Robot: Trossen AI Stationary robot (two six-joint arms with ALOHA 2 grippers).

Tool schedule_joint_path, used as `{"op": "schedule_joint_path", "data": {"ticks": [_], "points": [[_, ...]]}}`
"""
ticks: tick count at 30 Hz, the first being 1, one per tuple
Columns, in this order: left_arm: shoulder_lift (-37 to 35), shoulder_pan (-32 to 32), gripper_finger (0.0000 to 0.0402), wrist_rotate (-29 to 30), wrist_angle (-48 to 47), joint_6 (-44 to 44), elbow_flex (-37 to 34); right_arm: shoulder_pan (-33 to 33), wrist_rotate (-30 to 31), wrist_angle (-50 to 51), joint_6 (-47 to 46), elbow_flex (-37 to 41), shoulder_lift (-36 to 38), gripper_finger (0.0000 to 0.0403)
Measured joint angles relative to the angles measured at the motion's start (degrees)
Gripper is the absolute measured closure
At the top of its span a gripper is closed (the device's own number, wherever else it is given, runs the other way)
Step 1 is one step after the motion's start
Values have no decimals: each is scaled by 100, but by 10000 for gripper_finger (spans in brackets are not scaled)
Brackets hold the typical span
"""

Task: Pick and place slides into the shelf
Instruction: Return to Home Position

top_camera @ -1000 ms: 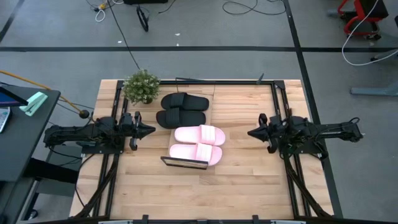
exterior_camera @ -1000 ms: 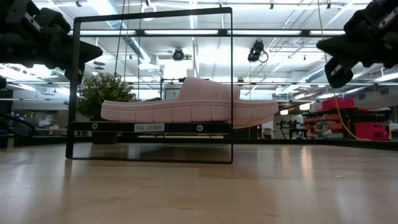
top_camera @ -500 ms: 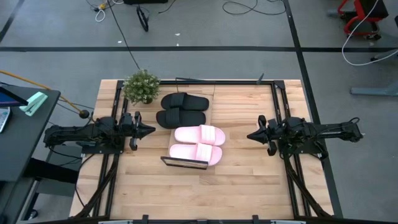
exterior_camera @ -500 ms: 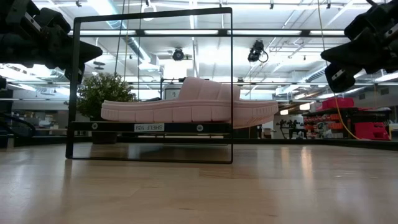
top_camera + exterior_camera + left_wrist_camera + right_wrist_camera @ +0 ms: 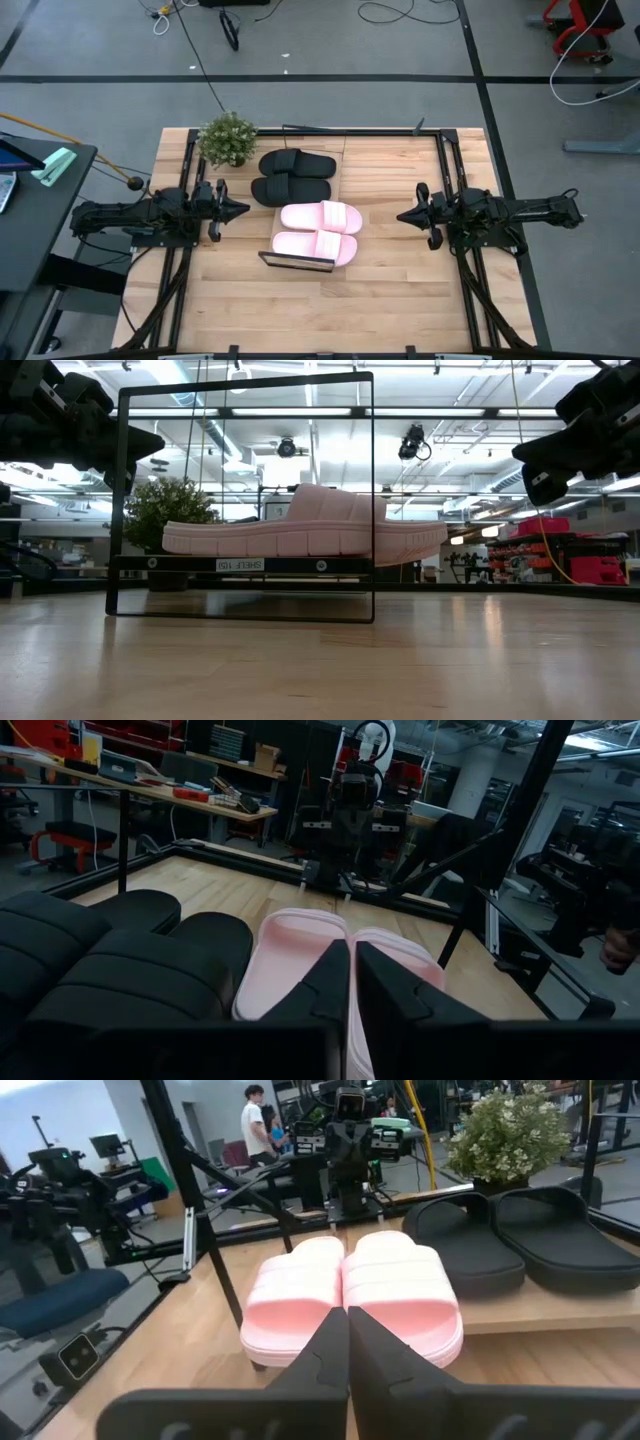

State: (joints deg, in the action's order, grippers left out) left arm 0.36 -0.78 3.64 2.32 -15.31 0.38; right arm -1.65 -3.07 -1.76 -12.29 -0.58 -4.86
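The left arm (image 5: 130, 216) and right arm (image 5: 520, 212) were matte black, blocky and many-jointed; their paired fingers (image 5: 320, 1362) tapered to points.

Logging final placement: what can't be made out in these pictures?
Low view: black slides hidden behind the pink slides.
High view: shelf plank mostly covered by slides.
Left wrist view: left pincer covers the pink slides' near ends; the edge cuts the black slides.
Right wrist view: right pincer covers them likewise.
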Motion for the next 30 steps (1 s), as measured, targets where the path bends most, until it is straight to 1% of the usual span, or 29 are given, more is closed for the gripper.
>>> {"op": "schedule_joint_path", "data": {"ticks": [5,8,20,30], "points": [[0,-2,383,0,-1,0,0,0,2,2,78,0,0,398],[0,-1,383,0,-1,0,0,0,2,2,-24,0,0,395],[0,-2,366,0,-1,-2,-2,2,2,2,-116,0,0,391],[0,-1,379,0,0,0,0,2,1,3,-119,0,0,388]]}}
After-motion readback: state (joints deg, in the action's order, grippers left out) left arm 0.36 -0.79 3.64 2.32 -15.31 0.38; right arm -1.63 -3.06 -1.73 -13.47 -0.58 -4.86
